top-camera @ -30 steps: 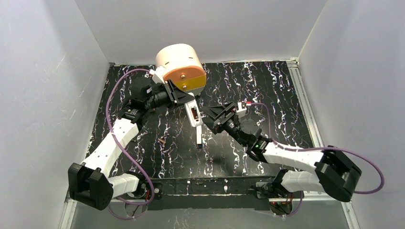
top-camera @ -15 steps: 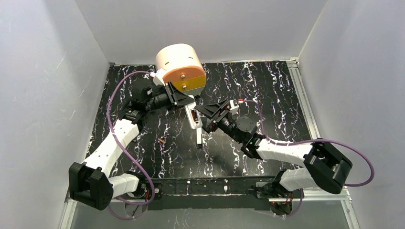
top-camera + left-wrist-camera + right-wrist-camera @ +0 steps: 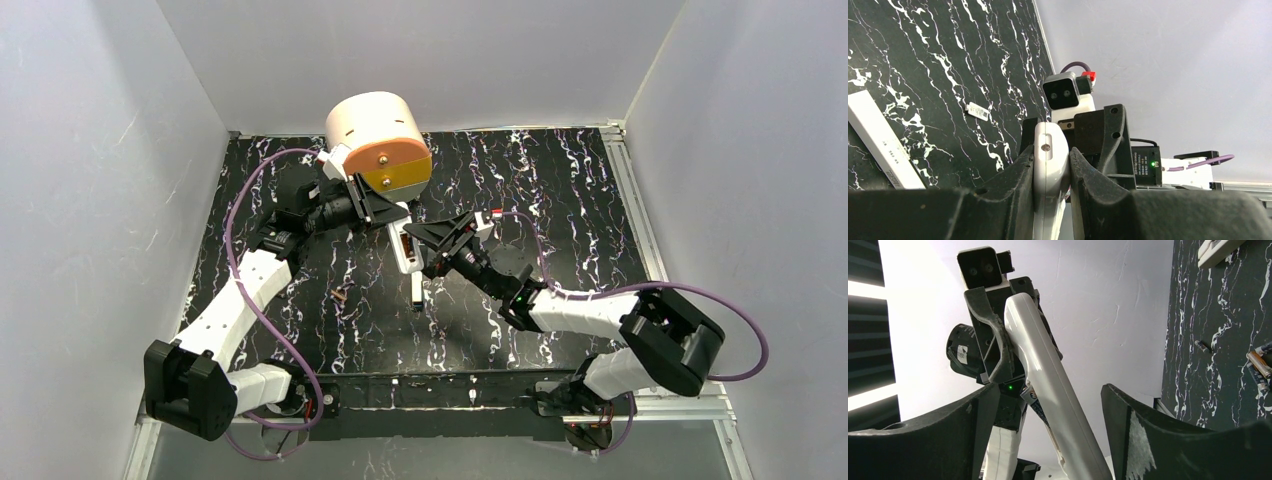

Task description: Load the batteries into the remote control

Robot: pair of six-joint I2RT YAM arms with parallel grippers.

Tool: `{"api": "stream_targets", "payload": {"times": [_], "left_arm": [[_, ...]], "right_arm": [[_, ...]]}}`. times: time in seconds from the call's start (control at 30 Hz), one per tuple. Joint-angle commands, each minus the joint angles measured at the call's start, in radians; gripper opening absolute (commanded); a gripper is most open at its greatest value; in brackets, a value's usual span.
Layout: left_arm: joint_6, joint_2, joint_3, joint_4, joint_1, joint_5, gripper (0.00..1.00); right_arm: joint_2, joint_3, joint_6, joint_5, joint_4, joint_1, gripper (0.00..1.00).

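Note:
My left gripper [image 3: 392,215] is shut on the white remote control [image 3: 405,245] and holds it up above the table, long axis pointing down; the left wrist view shows it pinched edge-on [image 3: 1050,160] between both fingers. My right gripper [image 3: 428,252] is open, its jaws standing either side of the remote's lower part [image 3: 1048,390] with a gap on each side. A labelled thing shows at the remote's open back; I cannot tell what it is. The batteries [image 3: 340,295] lie on the table to the left, and also show in the right wrist view [image 3: 1258,365].
A long narrow white bar [image 3: 416,288] lies on the black marbled table [image 3: 560,200] just below the remote. A cream drum with an orange face [image 3: 380,140] stands at the back. A small white-grey piece [image 3: 977,111] lies on the table. White walls enclose three sides.
My right gripper has moved left and closer, so its open jaws now stand around the remote's lower part. The left gripper has kept hold of the remote, almost in place.

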Motion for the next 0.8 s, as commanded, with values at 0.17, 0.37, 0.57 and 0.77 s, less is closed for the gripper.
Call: {"api": "stream_targets", "payload": {"times": [0.17, 0.37, 0.57, 0.77], "left_arm": [[0.021, -0.027, -0.006, 0.014, 0.003, 0.054, 0.00], [0.023, -0.028, -0.010, 0.014, 0.003, 0.057, 0.00], [0.023, -0.028, -0.013, 0.015, 0.004, 0.058, 0.00], [0.007, -0.030, -0.013, 0.014, 0.003, 0.051, 0.00]], "right_arm": [[0.024, 0.046, 0.016, -0.030, 0.124, -0.006, 0.75], [0.052, 0.033, 0.047, -0.037, 0.178, -0.008, 0.71], [0.089, 0.034, 0.075, -0.062, 0.236, -0.008, 0.61], [0.097, 0.029, 0.072, -0.076, 0.250, -0.008, 0.53]]}}
